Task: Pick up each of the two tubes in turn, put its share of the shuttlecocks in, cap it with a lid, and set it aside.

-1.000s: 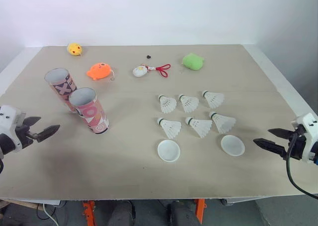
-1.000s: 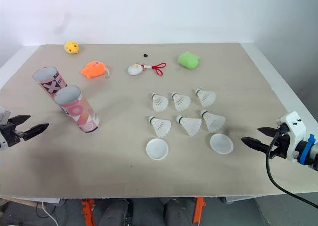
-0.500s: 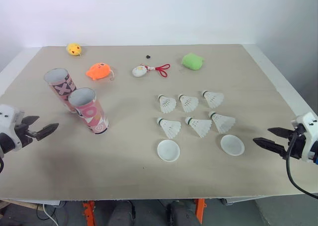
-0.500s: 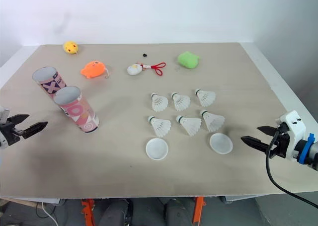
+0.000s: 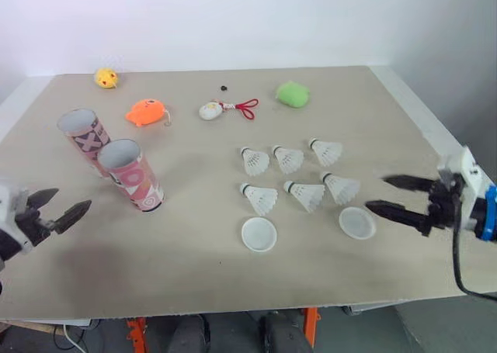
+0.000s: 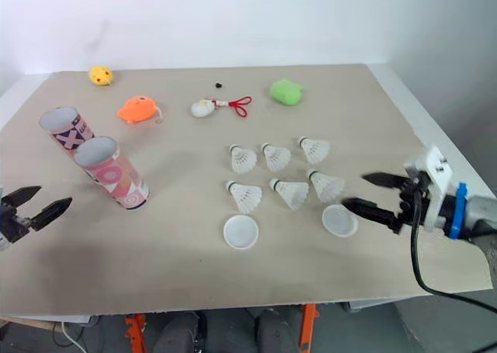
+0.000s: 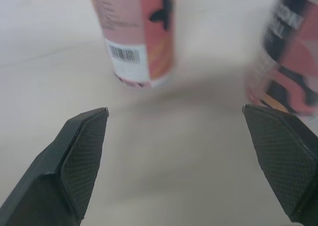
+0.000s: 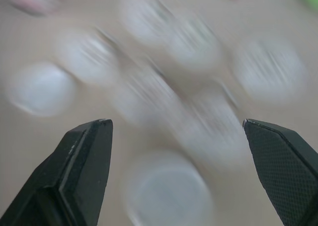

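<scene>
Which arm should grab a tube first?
The left. The open left claw sits close beside the nearer tube and faces it. The right claw, also open, is across the table by a lid, far from both tubes.

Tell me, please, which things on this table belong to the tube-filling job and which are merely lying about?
For the job: two tubes, six shuttlecocks, two lids.
Lying about: yellow toy, orange toy, white charm with red cord, green toy, small black bit.

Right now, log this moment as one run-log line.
left gripper open, facing near tube | right gripper open, beside right lid | near tube, far tube uncapped | six shuttlecocks on table
</scene>
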Action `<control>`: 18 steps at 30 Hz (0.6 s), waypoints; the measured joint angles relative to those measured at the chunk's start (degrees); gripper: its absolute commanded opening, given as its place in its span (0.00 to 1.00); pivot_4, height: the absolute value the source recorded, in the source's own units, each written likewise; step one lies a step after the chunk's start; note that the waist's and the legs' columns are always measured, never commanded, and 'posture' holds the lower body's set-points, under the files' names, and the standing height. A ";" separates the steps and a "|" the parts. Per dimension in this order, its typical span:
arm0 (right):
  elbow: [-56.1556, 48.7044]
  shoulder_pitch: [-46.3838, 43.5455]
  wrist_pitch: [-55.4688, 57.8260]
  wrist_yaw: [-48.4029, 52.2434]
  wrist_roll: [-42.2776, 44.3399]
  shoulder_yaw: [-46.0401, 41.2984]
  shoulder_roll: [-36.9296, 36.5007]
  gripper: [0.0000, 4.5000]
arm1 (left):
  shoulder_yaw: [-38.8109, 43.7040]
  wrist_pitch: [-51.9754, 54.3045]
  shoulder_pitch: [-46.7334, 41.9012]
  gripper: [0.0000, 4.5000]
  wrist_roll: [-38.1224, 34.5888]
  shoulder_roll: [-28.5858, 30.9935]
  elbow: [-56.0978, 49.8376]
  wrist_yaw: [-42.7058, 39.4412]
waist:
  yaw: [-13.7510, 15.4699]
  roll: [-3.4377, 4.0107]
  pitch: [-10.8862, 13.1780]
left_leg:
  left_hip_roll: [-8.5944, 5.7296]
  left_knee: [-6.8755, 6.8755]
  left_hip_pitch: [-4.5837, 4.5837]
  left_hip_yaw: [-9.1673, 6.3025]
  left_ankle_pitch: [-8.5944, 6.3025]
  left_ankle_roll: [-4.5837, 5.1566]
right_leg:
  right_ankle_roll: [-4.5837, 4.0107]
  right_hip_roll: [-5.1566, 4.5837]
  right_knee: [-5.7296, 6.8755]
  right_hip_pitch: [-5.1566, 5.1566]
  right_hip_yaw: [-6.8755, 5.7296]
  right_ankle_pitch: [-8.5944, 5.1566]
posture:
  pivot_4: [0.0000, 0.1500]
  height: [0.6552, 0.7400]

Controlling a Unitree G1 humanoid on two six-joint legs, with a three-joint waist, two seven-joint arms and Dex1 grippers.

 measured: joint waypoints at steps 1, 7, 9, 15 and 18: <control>-3.15 -2.49 1.80 -1.12 2.69 0.53 0.12 1.00 | 0.08 -0.05 1.18 1.00 -0.47 -1.17 -2.27 0.27 | 0.07 -0.08 0.05 | 0.09 0.06 -0.02 0.02 0.00 0.00 | 0.01 0.06 0.00 0.03 -0.03 0.02 | 1.00 1.00; -11.53 -16.64 6.51 -7.93 11.89 8.41 6.96 1.00 | -3.23 0.02 0.99 1.00 -1.41 -8.08 -9.22 4.60 | 0.82 -0.62 0.09 | 0.56 0.36 -0.07 0.48 0.02 -0.01 | -0.34 0.33 -0.05 0.05 -0.03 0.14 | 1.00 1.00; -11.92 -19.86 6.67 -9.60 12.09 12.59 10.13 1.00 | -6.83 -0.36 -0.56 1.00 -0.65 -11.69 -10.89 7.05 | 1.09 -0.63 0.09 | 0.54 0.44 -0.12 0.56 0.02 -0.01 | -0.20 0.34 -0.05 0.03 0.07 0.23 | 1.00 1.00; -11.17 -21.75 4.81 -9.78 8.25 19.49 13.10 1.00 | -15.41 -4.76 -1.75 1.00 5.43 -17.32 -9.41 11.51 | 1.17 -0.75 0.07 | 0.48 0.46 -0.48 0.60 -0.01 -0.02 | -0.29 0.44 -0.09 -0.33 0.18 0.50 | 1.00 1.00; -9.82 -21.82 2.66 -8.87 5.97 20.11 13.67 1.00 | -15.90 -7.67 -6.26 1.00 8.25 -18.17 -5.07 14.84 | 1.26 -0.74 0.07 | 0.56 0.62 -0.81 0.46 -0.01 -0.01 | -0.39 0.61 -0.01 -0.63 0.07 0.57 | 1.00 1.00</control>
